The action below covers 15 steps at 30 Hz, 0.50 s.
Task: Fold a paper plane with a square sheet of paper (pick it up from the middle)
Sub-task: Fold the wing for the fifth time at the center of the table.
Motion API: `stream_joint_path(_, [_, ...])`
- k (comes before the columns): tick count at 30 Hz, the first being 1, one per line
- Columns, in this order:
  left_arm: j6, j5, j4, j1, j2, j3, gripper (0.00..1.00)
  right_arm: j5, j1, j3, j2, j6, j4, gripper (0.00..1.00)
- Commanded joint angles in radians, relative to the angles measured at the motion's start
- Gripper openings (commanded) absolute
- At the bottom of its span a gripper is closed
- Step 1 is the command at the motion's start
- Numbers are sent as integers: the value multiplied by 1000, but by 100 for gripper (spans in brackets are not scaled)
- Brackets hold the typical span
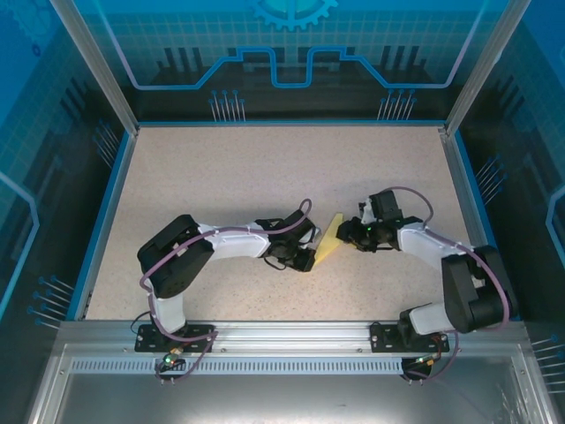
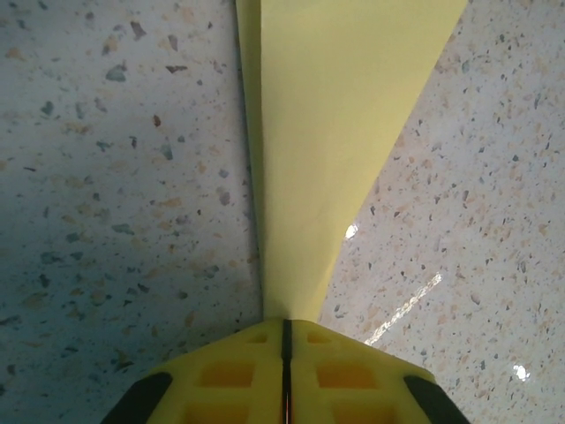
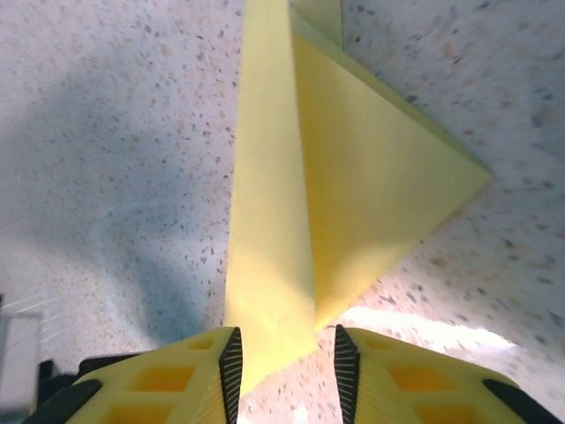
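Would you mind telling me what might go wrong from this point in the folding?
The right hand stands open around the folded paper, so only the left hand, shut on its narrow tip, holds it: it may droop or twist. The layers fan apart in the right wrist view and could spring open.

Carrying no legible text, label, brand name or number.
Displaying one sign: gear-wheel emblem [image 1: 294,11], light blue, at the top centre of the back wall panel [image 1: 177,53], with its upper part running past the edge of the top external view.
Sitting just beneath the emblem: stepped light-blue outline band [image 1: 291,81], drawn like a circuit trace, wordless.
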Motion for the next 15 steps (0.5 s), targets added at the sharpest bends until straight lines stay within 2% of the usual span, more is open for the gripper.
stream_joint_path(1, [5,-2,-28,13,-46,25,13,-16,-25,9,-51,-55,-135,37])
stream_joint_path(10, [32,-22,-81,13,-102,81,34,-88,-24,-44,-46,-17,-83,40])
stream_joint_path(15, [75,-28,-127,9,-53,144,38,-93,-25,-55,-34,-12,-66,41])
